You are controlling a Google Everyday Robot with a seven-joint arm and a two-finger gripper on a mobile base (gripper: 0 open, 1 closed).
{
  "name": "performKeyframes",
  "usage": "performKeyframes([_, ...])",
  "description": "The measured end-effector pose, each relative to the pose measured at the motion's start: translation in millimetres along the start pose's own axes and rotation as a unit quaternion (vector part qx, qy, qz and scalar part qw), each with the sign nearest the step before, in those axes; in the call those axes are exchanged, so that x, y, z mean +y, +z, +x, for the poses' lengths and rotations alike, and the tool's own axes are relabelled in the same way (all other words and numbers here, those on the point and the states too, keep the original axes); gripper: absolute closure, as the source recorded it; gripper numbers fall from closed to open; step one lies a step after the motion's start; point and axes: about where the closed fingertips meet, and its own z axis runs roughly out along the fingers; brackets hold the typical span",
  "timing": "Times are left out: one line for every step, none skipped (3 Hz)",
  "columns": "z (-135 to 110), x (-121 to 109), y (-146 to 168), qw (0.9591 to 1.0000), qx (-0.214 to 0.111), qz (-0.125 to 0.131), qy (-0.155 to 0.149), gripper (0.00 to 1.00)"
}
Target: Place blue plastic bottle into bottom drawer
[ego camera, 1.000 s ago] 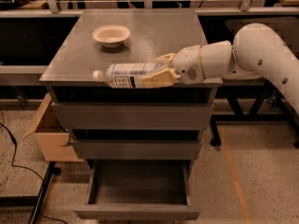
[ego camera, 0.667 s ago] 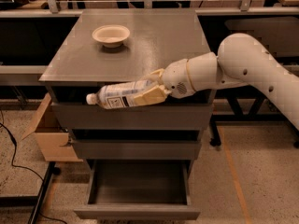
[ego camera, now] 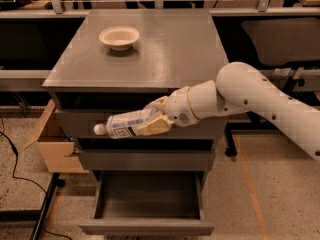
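Note:
The blue plastic bottle [ego camera: 125, 124] is clear with a whitish printed label and a white cap pointing left. It lies sideways in my gripper [ego camera: 156, 118], which is shut on its right half. I hold it in the air in front of the cabinet's upper drawer fronts, above the bottom drawer [ego camera: 147, 227]. That drawer is pulled out and its tray looks empty. My white arm reaches in from the right.
A white bowl [ego camera: 119, 37] sits on the grey-brown cabinet top [ego camera: 170, 49] at the back left. A cardboard box [ego camera: 55, 146] stands on the floor left of the cabinet. A black cable runs along the floor at the left. Benches flank the cabinet.
My gripper has carried the bottle down and forward, from the cabinet top's front edge to in front of the upper drawers. The drawer and bowl have not moved.

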Motion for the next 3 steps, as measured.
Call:
performKeyframes([19.6, 7.2, 21.3, 1.0000, -0.001, -0.003, 0.000, 1.00])
performKeyframes([37.2, 16.6, 43.3, 1.0000, 0.000, -0.007, 0.002, 1.00])
performKeyframes([54.4, 28.0, 67.5, 0.9999, 0.003, -0.009, 0.003, 1.00])
